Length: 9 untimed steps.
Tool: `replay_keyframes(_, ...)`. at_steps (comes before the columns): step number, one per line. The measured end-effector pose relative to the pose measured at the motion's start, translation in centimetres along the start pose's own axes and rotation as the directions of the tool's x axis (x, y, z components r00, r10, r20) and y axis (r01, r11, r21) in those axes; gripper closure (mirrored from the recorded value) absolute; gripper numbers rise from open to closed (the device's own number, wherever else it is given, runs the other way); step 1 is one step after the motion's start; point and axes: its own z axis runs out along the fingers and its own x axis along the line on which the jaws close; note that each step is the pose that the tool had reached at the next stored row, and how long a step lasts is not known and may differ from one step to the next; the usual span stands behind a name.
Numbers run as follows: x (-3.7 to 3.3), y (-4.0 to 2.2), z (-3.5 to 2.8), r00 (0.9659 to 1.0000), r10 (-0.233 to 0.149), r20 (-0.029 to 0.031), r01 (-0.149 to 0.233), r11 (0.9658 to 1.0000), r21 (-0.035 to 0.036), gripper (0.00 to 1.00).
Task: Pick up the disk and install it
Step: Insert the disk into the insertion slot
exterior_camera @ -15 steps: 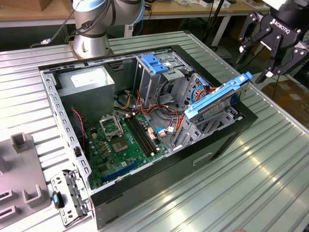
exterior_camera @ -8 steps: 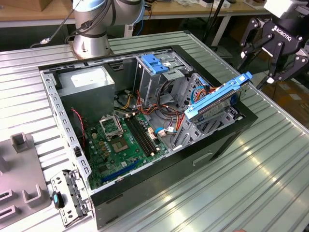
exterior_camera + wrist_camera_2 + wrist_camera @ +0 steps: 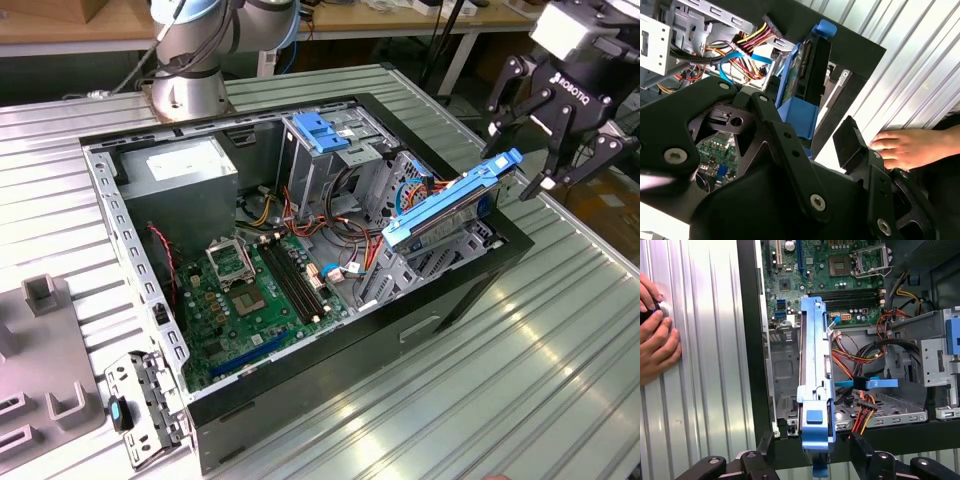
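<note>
Straddling the raised blue end of the disk [image 3: 450, 210] with the end effector [image 3: 525, 160] spread open, no clamp on it yet. Leans tilted out of the drive cage [image 3: 400, 270] inside the open computer case [image 3: 110, 210], lower end down among the cables. Likely stiff, dense and shock-sensitive; best pinched across the blue plastic rails, not the label face. Probably slick there, so calls for a square, firm hold. Note a person's hand [image 3: 657, 335] on the tabletop [image 3: 520, 380] beside the case.

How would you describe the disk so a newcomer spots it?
Find the open computer case. At its end on the exterior view's right, the disk juts tilted from the drive cage. Bright blue rails frame it, unlike the broader latch plate.
</note>
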Motion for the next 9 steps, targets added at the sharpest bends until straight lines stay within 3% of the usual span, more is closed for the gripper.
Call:
replay_keyframes(5,0.04,0.15,0.74,1.0,0.009,-0.0004,-0.009,1.0,-0.0027,0.31)
replay_keyframes(9,0.05,0.16,1.26,0.9999,0.01,-0.0001,-0.01,0.9999,-0.0044,0.5)
